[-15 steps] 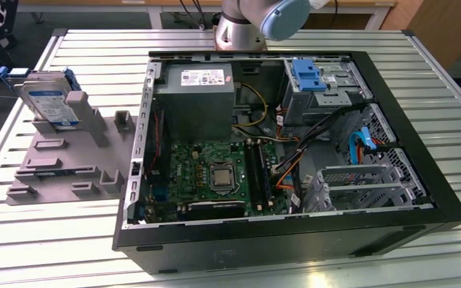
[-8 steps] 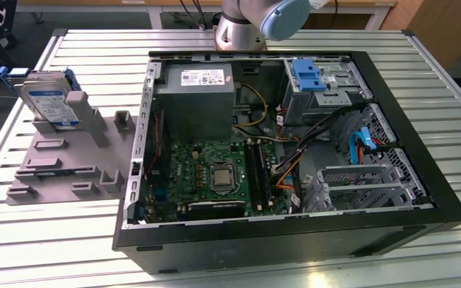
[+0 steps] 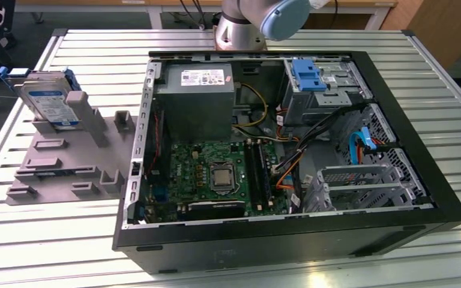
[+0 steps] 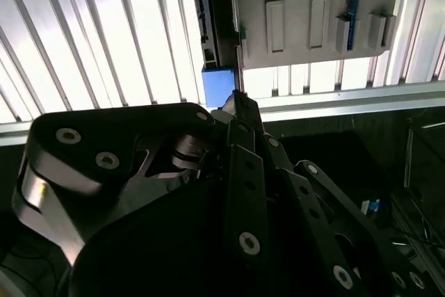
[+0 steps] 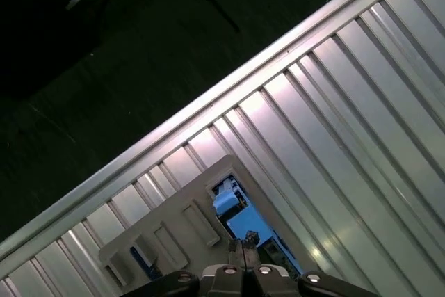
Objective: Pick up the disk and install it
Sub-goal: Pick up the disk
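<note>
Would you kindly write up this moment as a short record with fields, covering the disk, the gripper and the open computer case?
disk: stands on edge in the grey holder, at the exterior view's left of the case; not yet picked up
gripper: shut, empty, above the disk's blue rail in both wrist views
computer case: lies open on the slatted table, motherboard exposed
blue bracket: inside the case, at the exterior view's right of the power supply
task status: disk not yet installed
</note>
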Controlling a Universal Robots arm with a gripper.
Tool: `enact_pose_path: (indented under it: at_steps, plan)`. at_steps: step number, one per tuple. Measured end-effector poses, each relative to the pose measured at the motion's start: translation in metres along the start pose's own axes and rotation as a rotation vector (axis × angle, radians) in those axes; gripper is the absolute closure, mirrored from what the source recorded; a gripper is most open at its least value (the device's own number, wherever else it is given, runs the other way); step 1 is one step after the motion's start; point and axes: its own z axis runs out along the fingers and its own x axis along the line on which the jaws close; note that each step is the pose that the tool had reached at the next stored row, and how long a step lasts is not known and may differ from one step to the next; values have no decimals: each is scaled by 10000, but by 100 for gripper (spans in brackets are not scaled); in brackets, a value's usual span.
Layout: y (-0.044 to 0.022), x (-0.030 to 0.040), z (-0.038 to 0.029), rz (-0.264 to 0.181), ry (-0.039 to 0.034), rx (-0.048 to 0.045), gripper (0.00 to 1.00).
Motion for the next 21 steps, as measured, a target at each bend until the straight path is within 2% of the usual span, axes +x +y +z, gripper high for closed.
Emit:
enact_pose_path:
  at_steps: [10,21]
  plan:
    - [0,0,1,-948,41,-10,89]
    - [0,0,5,-2665,108,-18,89]
